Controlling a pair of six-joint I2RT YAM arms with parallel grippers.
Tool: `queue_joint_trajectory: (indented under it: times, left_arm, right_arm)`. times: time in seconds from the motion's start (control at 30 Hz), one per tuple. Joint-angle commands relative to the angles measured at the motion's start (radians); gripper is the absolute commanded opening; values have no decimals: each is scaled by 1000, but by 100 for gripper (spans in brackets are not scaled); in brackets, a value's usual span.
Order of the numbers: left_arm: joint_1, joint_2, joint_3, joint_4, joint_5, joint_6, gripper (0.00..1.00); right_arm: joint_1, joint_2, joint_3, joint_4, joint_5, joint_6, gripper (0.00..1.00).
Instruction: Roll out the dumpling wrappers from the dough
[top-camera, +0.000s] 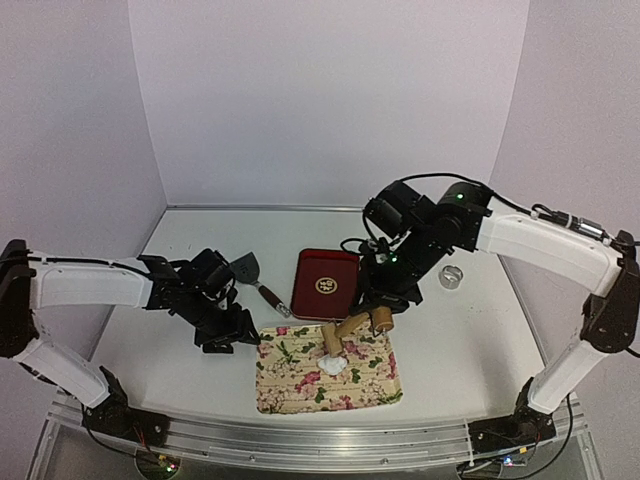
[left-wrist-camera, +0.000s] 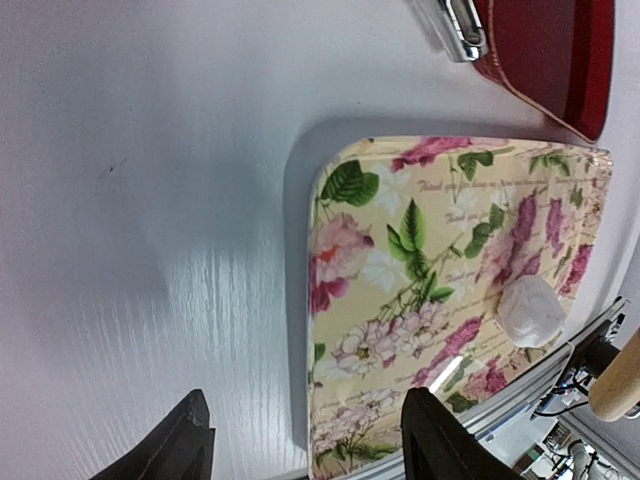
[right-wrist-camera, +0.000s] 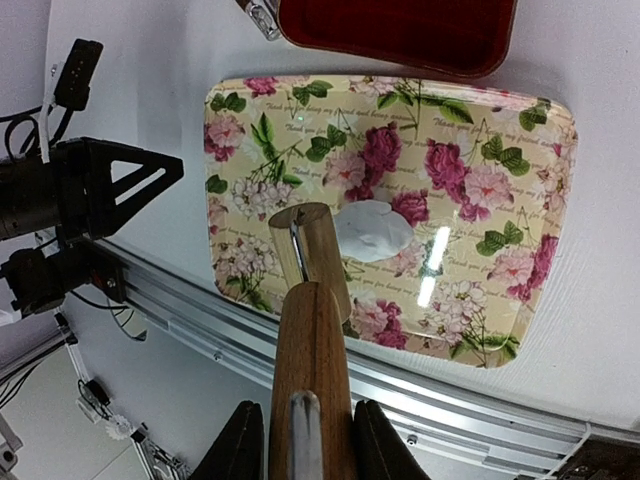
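White dough lump (top-camera: 333, 364): lies near the middle of the yellow rectangular floral-print tray (top-camera: 290, 385), a little toward its 12 o'clock edge. The left wrist view shows it thick and wrinkled, not a thin round disc.
Right gripper (right-wrist-camera: 305, 412): clenched on one end of the wooden rolling pin (right-wrist-camera: 312, 340). The pin is tilted, and its free end dips to the dough's 9 o'clock side in the right wrist view. Whether it touches the dough cannot be told.
Left gripper (left-wrist-camera: 305, 400): released, jaws spread with nothing between them, just off the floral tray's 9 o'clock edge in the top view.
Red rectangular tray (top-camera: 345, 265): at 12 o'clock from the floral tray, with no wrapper visible on it.
Shiny metal ring cutter (top-camera: 452, 277): on the table at about 2 o'clock, well apart from both grippers.
Done: dough set on the floral tray, pin in hand.
Left: judging by the lump's thickness, nearly all of it. That means flattening the dough, probably cutting with the ring, and moving the discs off.
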Motion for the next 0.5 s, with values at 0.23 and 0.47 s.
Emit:
queue_joint_trajectory:
  times: [0.23,0.47]
  left_arm:
    - [29,200,191,-42,16,203,55]
    - [56,234,173,-21,66,219,50]
  right_arm:
    - [66,236,349,-313,179,35,0]
    - [68,256,388,-378,161,41,0]
